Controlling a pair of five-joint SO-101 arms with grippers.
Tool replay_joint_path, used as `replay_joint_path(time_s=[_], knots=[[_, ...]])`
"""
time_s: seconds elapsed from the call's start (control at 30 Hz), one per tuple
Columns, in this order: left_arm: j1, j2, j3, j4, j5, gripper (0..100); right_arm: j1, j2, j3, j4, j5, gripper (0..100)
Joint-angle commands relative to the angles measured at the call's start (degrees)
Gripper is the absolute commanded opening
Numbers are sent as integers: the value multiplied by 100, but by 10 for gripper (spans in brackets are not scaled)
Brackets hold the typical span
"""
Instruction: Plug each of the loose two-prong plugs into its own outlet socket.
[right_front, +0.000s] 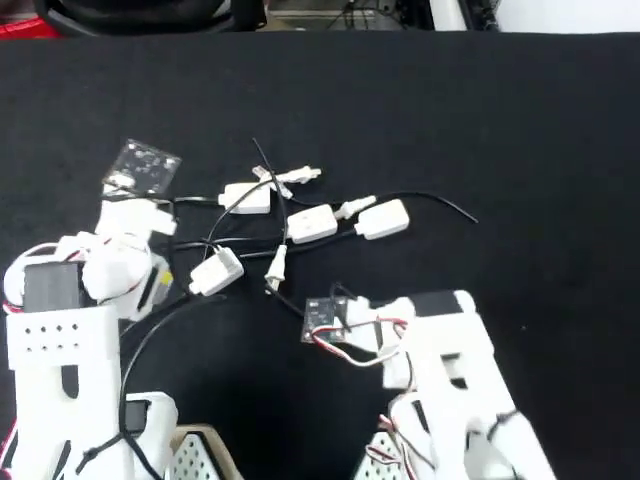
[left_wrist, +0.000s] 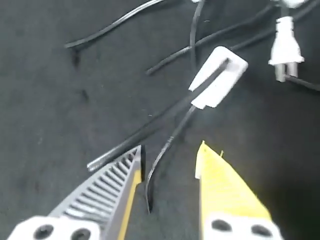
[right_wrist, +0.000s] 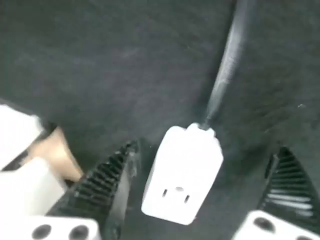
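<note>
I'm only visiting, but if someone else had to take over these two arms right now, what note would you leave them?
Left gripper: open and empty, well above the table, with a black cord between its fingers and a white socket just ahead.
Right gripper: open, astride a second socket, not clamped on it.
Things: the upper plug and lower plug lie loose among tangled cords mid-table. A third plug lies close to a socket; I cannot tell if it is in.
Done: nothing clearly plugged.
Left: seat each loose plug in its own socket.
</note>
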Motion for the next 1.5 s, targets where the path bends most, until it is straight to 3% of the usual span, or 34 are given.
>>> replay_joint_path(time_s=[0.0, 0.27, 0.47, 0.53, 0.67, 0.83, 1.0, 1.2, 1.47], knots=[[-242, -88, 48, -158, -211, 181, 501, 796, -259, -580, -132, 393], [-637, -88, 101, -158, -519, 181, 826, 2519, -1367, -325, -316, 368], [-752, -88, 101, -158, -853, 181, 818, 2703, -1754, -334, -659, 4], [-822, -88, 101, -158, -932, 181, 809, 2695, -2000, -281, -791, 43], [-840, -123, 101, -158, -1134, 181, 633, 2466, -2712, 167, -818, 10], [-848, -97, 101, -158, -1143, 181, 229, 1552, -4286, 1793, -818, 11], [-848, -97, 101, -158, -1169, 181, -809, 822, -5402, 3051, -914, 11], [-857, -149, 101, -158, -1160, 181, -2954, 637, -5499, 3077, -1767, 11], [-2026, -105, 101, -914, -1169, 181, -4343, 1015, -6431, 3191, -2295, 11]])
